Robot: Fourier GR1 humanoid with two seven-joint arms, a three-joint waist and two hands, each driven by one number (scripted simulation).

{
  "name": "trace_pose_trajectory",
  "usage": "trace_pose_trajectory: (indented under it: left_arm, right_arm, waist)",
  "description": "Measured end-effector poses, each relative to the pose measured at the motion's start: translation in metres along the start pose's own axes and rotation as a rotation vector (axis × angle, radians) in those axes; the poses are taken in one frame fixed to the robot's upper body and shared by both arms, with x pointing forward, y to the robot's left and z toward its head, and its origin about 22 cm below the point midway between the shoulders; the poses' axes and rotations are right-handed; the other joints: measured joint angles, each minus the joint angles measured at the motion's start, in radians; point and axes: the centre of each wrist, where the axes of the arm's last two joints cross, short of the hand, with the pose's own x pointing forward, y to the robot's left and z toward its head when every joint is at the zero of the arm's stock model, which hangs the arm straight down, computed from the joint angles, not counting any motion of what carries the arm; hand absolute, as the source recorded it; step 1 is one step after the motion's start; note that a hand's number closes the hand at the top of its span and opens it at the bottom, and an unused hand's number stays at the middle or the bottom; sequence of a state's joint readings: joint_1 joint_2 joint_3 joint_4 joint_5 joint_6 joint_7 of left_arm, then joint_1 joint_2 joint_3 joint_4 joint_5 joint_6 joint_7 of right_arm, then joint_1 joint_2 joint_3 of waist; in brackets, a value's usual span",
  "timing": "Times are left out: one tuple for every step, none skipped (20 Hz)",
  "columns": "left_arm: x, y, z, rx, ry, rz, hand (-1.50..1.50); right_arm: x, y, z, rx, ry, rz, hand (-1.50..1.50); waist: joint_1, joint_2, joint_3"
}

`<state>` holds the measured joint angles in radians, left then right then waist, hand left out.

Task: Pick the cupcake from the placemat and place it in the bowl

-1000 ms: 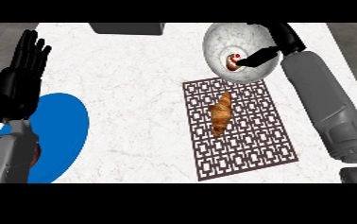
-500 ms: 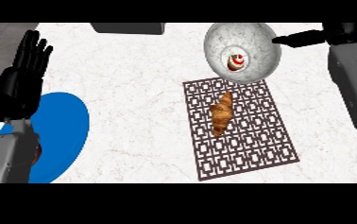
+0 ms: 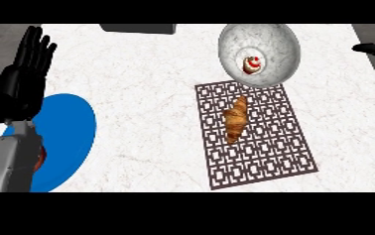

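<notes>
Cupcake [image 3: 252,64] inside bowl [image 3: 282,40] beside placemat [image 3: 278,145]; left robot hand [image 3: 26,78] open at left edge, empty.

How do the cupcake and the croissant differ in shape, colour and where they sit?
The cupcake is small, round, white and red; the croissant is long and golden brown. The cupcake sits inside the marbled bowl; the croissant lies on the patterned placemat. Neither is touched by a robot hand.
</notes>
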<state>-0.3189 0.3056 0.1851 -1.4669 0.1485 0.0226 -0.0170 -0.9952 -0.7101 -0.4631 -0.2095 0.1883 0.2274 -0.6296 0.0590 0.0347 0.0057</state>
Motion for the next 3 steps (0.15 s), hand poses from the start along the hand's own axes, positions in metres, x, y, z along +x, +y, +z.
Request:
trace_pose_trajectory:
  left_arm:
    - [0.002, 0.001, 0.0, -0.006, -0.001, 0.004, 0.0]
    - [0.0, 0.0, 0.002, -0.01, 0.001, 0.005, 0.0]
    - [0.001, 0.0, 0.002, -0.01, -0.003, 0.004, 0.0]
  right_arm:
    - [-0.001, -0.009, 0.004, -0.001, 0.002, -0.003, -1.5]
    - [0.0, -0.019, 0.008, 0.0, 0.003, -0.01, -1.5]
    - [0.001, -0.029, 0.011, -0.005, 0.003, -0.014, -1.5]
  waist:
    - [0.005, 0.0, 0.0]
    - [0.007, 0.0, 0.001]
    - [0.01, 0.003, 0.001]
